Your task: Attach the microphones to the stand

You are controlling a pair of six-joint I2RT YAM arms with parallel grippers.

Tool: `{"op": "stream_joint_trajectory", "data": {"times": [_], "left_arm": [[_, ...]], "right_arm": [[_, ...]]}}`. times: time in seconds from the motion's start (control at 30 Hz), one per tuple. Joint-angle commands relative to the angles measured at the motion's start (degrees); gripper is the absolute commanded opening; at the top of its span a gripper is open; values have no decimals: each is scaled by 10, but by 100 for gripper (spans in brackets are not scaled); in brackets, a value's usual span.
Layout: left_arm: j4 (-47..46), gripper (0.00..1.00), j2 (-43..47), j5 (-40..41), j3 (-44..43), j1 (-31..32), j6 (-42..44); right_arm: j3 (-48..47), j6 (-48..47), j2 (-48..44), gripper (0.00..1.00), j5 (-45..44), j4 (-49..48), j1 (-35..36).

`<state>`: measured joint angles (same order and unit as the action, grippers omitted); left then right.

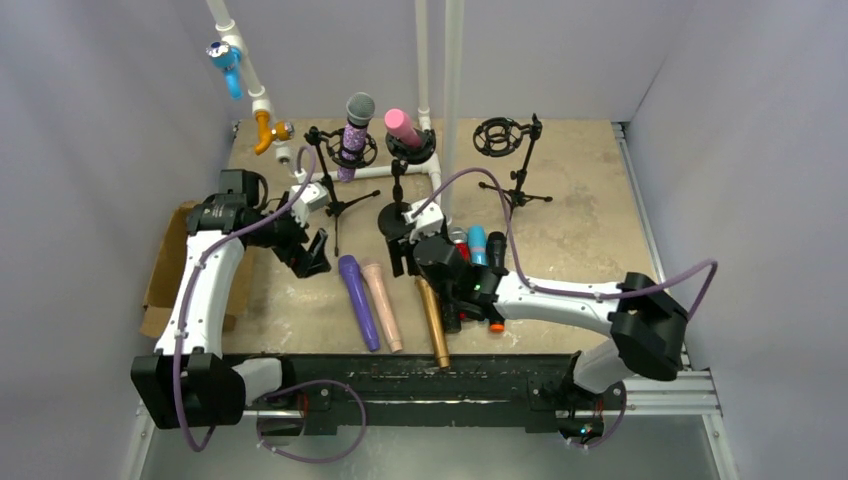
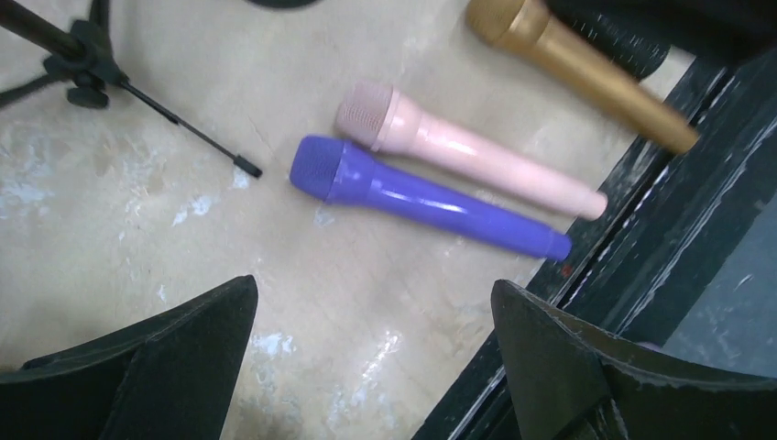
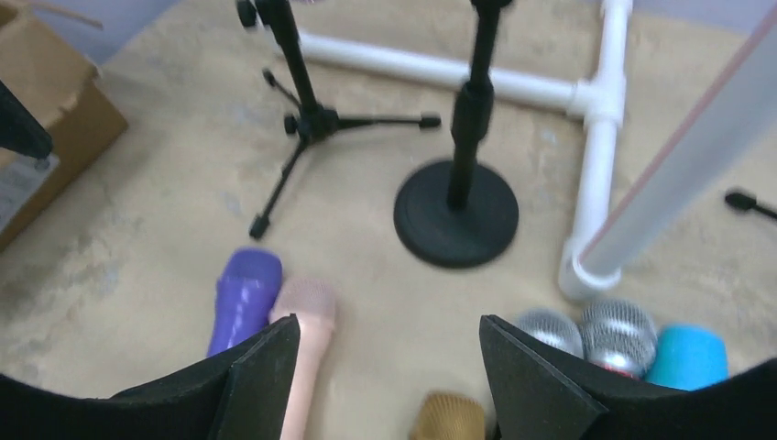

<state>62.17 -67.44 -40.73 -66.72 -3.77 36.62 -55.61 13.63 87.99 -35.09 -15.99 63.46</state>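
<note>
Right now, two mics are sitting in mounts at the back of the desk (image 1: 590, 200). The glitter mic (image 1: 355, 128), purple with a grey mesh head, is standing in the tripod stand (image 1: 335, 195). The pink mic (image 1: 403, 127) is tilting in the round-base stand (image 3: 455, 215) just beside it. A third stand (image 1: 512, 165), further right, is carrying a ring mount on top.

Loose mics are lying on the desk toward the front rail (image 1: 400, 375):
- The purple mic (image 1: 358, 300) and the peach mic (image 1: 381, 305) are lying side by side, very close, heads pointing to the back.
- The gold mic (image 1: 432, 322) is lying just right of them, its tail reaching the rail.
- The blue mic (image 1: 478, 244) and the black mic (image 1: 497, 250) are lying bunched under the right arm. Two silver-headed mics (image 3: 620, 336) are showing right beside the blue one's head in the right wrist view.

The left hand (image 2: 374, 286) is hovering well above bare desk, near the purple mic's head. Its fingers are spread as wide as they go, gripping nothing.

The right hand (image 3: 389, 323) is hanging above the gold mic's head and facing the round-base stand. Its jaws are standing well apart, with nothing between them.

A cardboard box (image 1: 165, 270) is sitting at the desk's left edge. A white pipe frame (image 1: 452, 80) is rising behind the stands.
</note>
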Motion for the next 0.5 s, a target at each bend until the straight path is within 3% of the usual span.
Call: {"op": "stream_joint_trajectory", "data": {"times": [0.0, 0.17, 0.27, 0.47], "left_arm": [[8, 100, -15, 36, 45, -3, 120], [-63, 100, -6, 54, 104, 32, 163], [-109, 100, 1, 93, 151, 93, 181], [-158, 100, 1, 113, 183, 144, 175]], "right_arm": [[45, 140, -65, 73, 61, 177, -8], [79, 186, -98, 63, 137, 236, -8], [83, 201, -100, 55, 168, 241, -6], [49, 211, -42, 57, 172, 264, -4]]}}
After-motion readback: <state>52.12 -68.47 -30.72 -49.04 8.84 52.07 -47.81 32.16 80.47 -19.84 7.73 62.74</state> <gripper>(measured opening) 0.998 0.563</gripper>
